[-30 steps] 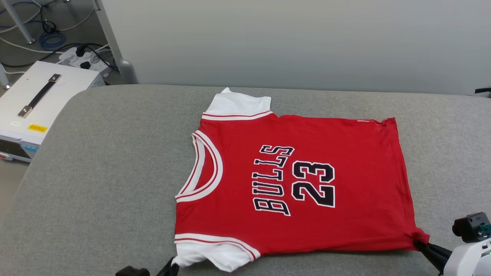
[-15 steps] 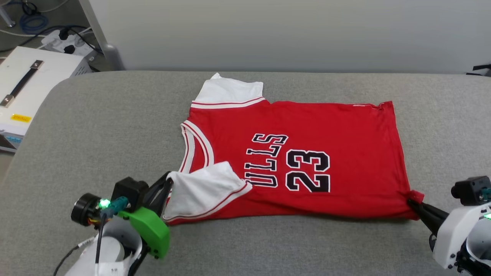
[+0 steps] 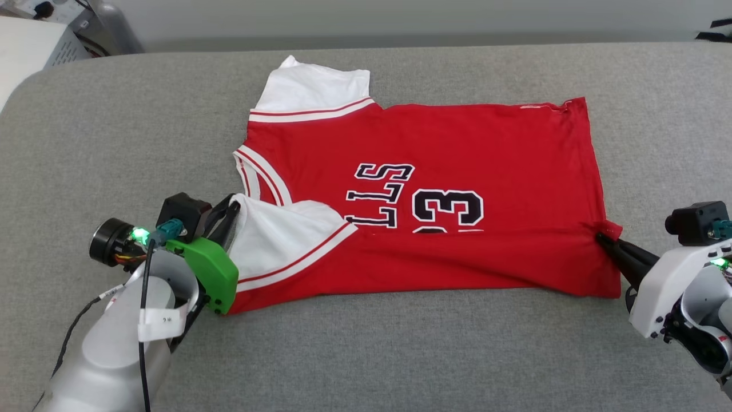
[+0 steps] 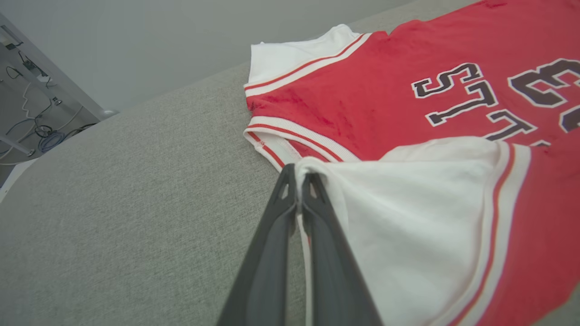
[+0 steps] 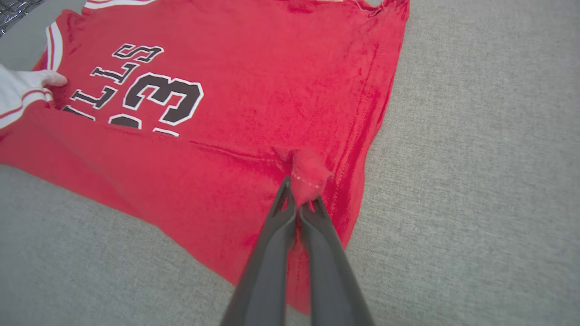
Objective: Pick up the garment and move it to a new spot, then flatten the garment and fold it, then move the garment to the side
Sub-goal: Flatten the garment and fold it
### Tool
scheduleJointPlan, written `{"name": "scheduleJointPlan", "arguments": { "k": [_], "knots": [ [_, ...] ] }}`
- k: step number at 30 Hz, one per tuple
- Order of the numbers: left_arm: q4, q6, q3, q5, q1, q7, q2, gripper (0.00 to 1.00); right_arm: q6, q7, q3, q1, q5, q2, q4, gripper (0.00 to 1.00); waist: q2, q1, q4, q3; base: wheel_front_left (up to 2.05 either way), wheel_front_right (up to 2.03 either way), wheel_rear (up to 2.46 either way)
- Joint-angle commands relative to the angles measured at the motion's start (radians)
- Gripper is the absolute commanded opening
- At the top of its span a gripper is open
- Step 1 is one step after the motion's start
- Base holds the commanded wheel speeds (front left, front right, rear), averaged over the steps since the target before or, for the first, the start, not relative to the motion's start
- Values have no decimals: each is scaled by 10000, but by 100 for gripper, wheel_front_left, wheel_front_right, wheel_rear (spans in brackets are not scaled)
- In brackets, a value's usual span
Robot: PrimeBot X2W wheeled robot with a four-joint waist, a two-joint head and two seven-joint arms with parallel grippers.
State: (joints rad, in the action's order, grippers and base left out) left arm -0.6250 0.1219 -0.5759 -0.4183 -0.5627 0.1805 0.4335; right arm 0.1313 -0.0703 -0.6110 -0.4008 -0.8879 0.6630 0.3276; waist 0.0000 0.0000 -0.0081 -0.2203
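The garment (image 3: 457, 137), a red jersey with white sleeves and black lettering, lies on the grey padded table (image 3: 400, 355). Its near edge is folded over onto the front, covering part of the lettering. My left gripper (image 3: 231, 207) is shut on the near white sleeve (image 3: 280, 240), pinched at the fingertips in the left wrist view, where the gripper (image 4: 297, 174) meets the sleeve (image 4: 408, 213). My right gripper (image 3: 603, 237) is shut on the near hem corner. In the right wrist view the gripper (image 5: 297, 194) holds a bunched red tuft of the garment (image 5: 272, 81).
A white box (image 3: 23, 40) stands off the table's far left corner. Cables (image 4: 41, 136) lie on the floor beyond the table's left end. Bare grey table surface spreads on all sides of the garment, widest toward me and to the left.
The head camera has tilted down. Both grippers have carried the garment's near edge away from me over its front, and the fold now hides more of the lettering.
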Motion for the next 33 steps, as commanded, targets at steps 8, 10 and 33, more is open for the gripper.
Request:
{"name": "scheduleJointPlan", "arguments": {
  "k": [8, 10, 33],
  "knots": [
    [-1418, 83, -580, -178, -1383, 530, -272, 0, -6, 209, -3, -858, 214, -290, 738, 0, 0, 0, -146, -846, 0, 0, 0],
    [-1809, 84, -831, -305, -1535, 551, -345, 0, -6, 240, -98, -969, 249, -350, 902, 0, 0, 0, -148, -902, 0, 0, 0],
    [-1787, 87, -2644, -2957, -2134, -176, 775, 100, -6, 1514, 434, -409, 941, 49, 502, 100, 0, 0, 165, 348, 0, 0, 0]
  ]
}}
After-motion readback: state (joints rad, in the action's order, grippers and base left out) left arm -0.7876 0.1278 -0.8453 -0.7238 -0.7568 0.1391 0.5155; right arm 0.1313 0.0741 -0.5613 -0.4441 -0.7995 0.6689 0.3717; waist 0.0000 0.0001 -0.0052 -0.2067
